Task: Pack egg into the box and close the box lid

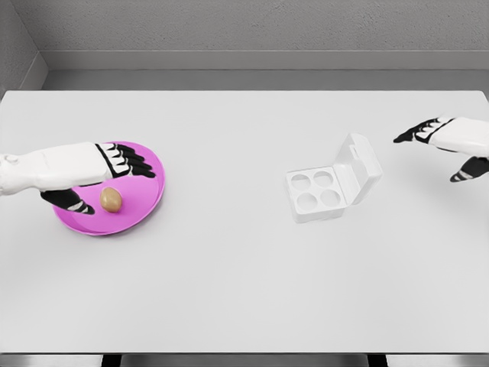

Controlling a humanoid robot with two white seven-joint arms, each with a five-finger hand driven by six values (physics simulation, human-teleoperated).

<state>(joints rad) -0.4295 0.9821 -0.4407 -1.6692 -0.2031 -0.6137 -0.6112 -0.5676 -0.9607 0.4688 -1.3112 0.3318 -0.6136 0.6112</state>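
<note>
A tan egg (111,199) lies on a pink plate (151,200) at the left of the white table. My left hand (107,177) hovers over the plate, fingers spread around the egg without closing on it; thumb at the egg's left, fingers above it. A white egg box (321,190) with several round cups sits right of centre, its lid (361,170) standing open and tilted back to the right. My right hand (443,145) is at the right edge, fingers relaxed and holding nothing, well apart from the box.
The white table (229,290) spans the view, with a grey wall behind it. Between plate and box the tabletop is bare.
</note>
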